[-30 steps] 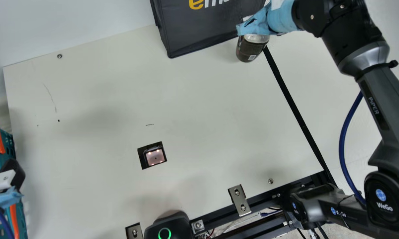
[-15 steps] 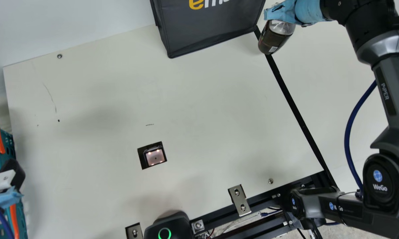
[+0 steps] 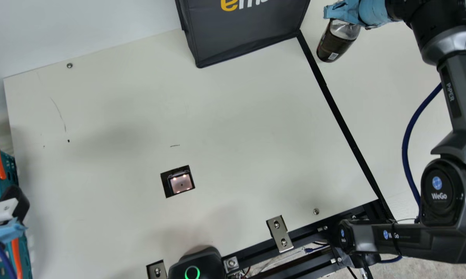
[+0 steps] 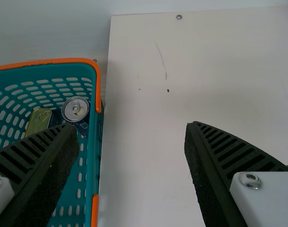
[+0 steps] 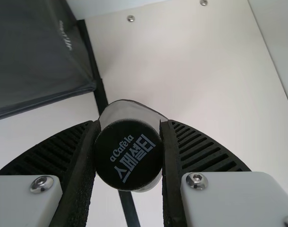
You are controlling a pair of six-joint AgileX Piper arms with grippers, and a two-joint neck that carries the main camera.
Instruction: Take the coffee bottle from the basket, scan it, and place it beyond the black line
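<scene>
The right claw [image 3: 343, 13] grasps the bottle [image 3: 336, 42], its ribbed fingers [image 5: 200, 151] pressed to either side at the dark cap [image 5: 128, 153]. The bottle is on the far side of the black line [image 3: 343, 124] from the scanner [image 3: 181, 183]; I cannot tell whether its base touches the table [image 3: 236, 116]. Near it stands the dark bag [image 3: 244, 35], its contents hidden, with the line running from its lower corner. The scanner glows in its table cutout.

Well apart, the left claw [image 3: 4, 230] is released, holding nothing: its fingers are wide apart, one over the teal basket [image 4: 93, 156], the other over the table. Inside the orange-rimmed basket are a silver-topped can [image 4: 75, 109] and, just beside it, a yellowish tin [image 4: 38, 121].
</scene>
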